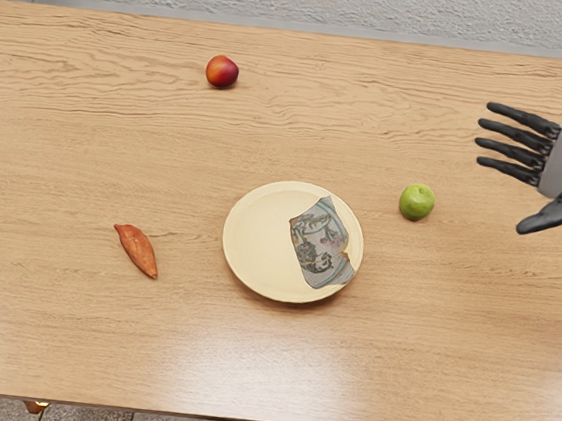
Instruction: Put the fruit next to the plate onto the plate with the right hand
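Cream plate (258, 238) with grey patterned patch, green fruit (417, 201), red-orange fruit (221, 71), orange sweet potato (136, 250), black-fingered hand (532, 162)

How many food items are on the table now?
3: red fruit at the back, green apple right of the plate, sweet potato left of it. None appears hidden.

A green apple (417, 201) is sitting on the tabletop (86, 150) just right of the cream plate (258, 238), not touching it. The right hand (557, 169) is hovering beyond it at the right edge, fingers spread and holding nothing.
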Robot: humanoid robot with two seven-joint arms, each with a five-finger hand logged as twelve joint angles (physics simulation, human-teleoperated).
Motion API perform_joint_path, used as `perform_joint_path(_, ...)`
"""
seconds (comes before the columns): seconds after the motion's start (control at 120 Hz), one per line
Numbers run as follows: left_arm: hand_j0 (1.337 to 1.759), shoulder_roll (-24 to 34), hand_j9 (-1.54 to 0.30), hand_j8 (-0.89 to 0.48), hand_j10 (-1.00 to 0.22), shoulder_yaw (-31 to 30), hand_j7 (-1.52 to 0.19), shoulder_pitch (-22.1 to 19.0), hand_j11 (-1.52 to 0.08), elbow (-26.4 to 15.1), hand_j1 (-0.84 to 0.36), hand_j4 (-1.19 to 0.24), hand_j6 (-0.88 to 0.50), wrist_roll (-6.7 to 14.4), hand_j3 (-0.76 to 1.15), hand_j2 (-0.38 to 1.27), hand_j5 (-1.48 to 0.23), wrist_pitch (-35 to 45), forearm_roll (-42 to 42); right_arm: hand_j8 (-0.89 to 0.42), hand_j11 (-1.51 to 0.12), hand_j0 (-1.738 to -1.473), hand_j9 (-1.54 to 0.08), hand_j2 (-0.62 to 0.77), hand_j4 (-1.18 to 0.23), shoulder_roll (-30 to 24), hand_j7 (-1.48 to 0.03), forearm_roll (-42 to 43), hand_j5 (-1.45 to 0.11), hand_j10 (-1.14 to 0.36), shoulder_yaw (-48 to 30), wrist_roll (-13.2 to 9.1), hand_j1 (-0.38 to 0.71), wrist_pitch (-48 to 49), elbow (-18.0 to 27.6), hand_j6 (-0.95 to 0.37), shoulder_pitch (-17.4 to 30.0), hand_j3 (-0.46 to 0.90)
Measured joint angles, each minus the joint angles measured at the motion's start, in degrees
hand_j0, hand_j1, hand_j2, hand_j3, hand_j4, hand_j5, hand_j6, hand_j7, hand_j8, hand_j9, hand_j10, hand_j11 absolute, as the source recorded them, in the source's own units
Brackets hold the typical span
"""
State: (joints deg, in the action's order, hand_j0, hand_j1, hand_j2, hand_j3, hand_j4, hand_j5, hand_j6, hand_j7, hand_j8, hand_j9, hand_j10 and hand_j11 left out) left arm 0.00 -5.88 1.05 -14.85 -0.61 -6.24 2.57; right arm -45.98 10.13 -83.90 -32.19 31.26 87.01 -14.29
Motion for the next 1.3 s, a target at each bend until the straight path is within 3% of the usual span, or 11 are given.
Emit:
perform_joint_path(0.142,1.658,0.0,0.00,0.00,0.00,0.0,0.00,0.0,0.00,0.0,0.35,0.00,0.00,0.0,0.00,0.00,0.00,0.0,0.0,-0.01,-0.02,-1.658,-0.02,0.00,-0.01,0.4,-0.02,-0.6,-0.02,-0.01,-0.6,-0.1,-0.33,0.3,0.5,-0.01,0.5,0.00)
perform_joint_path(0.317,1.658,0.0,0.00,0.00,0.00,0.0,0.00,0.0,0.00,0.0,0.35,0.00,0.00,0.0,0.00,0.00,0.00,0.0,0.0,-0.01,-0.02,-1.658,-0.02,0.00,-0.01,2.4,-0.02,-0.6,-0.02,-0.01,5.1,0.1,-0.33,-5.2,0.8,-0.01,-7.4,0.00)
perform_joint_path(0.425,1.658,0.0,0.00,0.00,0.00,0.0,0.00,0.0,0.00,0.0,0.35,0.00,0.00,0.0,0.00,0.00,0.00,0.0,0.0,-0.01,-0.02,-1.658,-0.02,0.00,-0.01,4.4,-0.02,-0.8,-0.02,-0.01,5.5,0.0,-0.33,-4.2,0.6,-0.01,-9.4,0.00)
perform_joint_path(0.508,1.658,0.0,0.00,0.00,0.00,0.0,0.00,0.0,0.00,0.0,0.35,0.00,0.00,0.0,0.00,0.00,0.00,0.0,0.0,-0.01,-0.02,-1.658,-0.02,0.00,-0.02,2.9,-0.02,-0.7,-0.02,-0.02,7.9,-0.1,-0.33,-4.8,0.8,-0.01,-10.3,0.00)
perform_joint_path(0.625,1.658,0.0,0.00,0.00,0.00,0.0,0.00,0.0,0.00,0.0,0.35,0.00,0.00,0.0,0.00,0.00,0.00,0.0,0.0,-0.02,-0.03,-1.658,-0.03,0.00,-0.02,-0.2,-0.03,1.9,-0.03,-0.02,11.7,-0.2,-0.32,-9.5,2.4,-0.02,-11.4,0.00)
perform_joint_path(0.742,1.658,0.0,0.00,0.00,0.00,0.0,0.00,0.0,0.00,0.0,0.35,0.00,0.00,0.0,0.00,0.00,0.00,0.0,0.0,-0.02,-0.03,-1.658,-0.03,0.00,-0.02,-1.6,-0.03,10.8,-0.03,-0.02,17.2,-0.4,-0.32,-22.9,6.1,-0.02,-12.8,0.00)
perform_joint_path(0.808,1.658,0.0,0.00,0.00,0.00,0.0,0.00,0.0,0.00,0.0,0.35,0.00,0.00,0.0,0.00,0.00,0.00,0.0,0.0,-0.03,-0.04,-1.658,-0.04,0.00,-0.03,-1.7,-0.04,15.0,-0.04,-0.03,25.9,-0.4,-0.32,-31.2,7.4,-0.03,-18.3,0.00)
perform_joint_path(0.9,1.658,0.0,0.00,0.00,0.00,0.0,0.00,0.0,0.00,0.0,0.35,0.00,0.00,0.0,0.00,0.00,0.00,0.0,0.0,-0.03,-0.04,-1.658,-0.04,0.00,-0.03,-1.6,-0.04,17.9,-0.04,-0.03,44.8,-0.9,-0.32,-44.5,8.3,-0.03,-32.1,0.00)
perform_joint_path(0.95,1.658,0.0,0.00,0.00,0.00,0.0,0.00,0.0,0.00,0.0,0.35,0.00,0.00,0.0,0.00,0.00,0.00,0.0,0.0,-0.03,-0.04,-1.658,-0.04,0.00,-0.03,-1.2,-0.04,18.8,-0.04,-0.03,52.2,-1.6,-0.31,-51.0,8.5,-0.03,-37.1,0.00)
perform_joint_path(1.083,1.658,0.0,0.00,0.00,0.00,0.0,0.00,0.0,0.00,0.0,0.35,0.00,0.00,0.0,0.00,0.00,0.00,0.0,0.0,-0.03,-0.04,-1.658,-0.04,-0.01,-0.03,1.3,-0.04,22.1,-0.04,-0.03,63.8,-2.5,-0.31,-61.8,8.2,-0.03,-43.1,0.00)
perform_joint_path(1.3,1.658,0.0,0.00,0.00,0.00,0.0,0.00,0.0,0.00,0.0,0.35,0.00,0.00,0.0,0.00,0.00,0.00,0.0,0.0,-0.03,-0.04,-1.658,-0.04,0.00,-0.03,8.9,-0.04,23.9,-0.04,-0.03,83.9,-2.8,-0.31,-65.7,1.7,-0.03,-56.0,0.00)
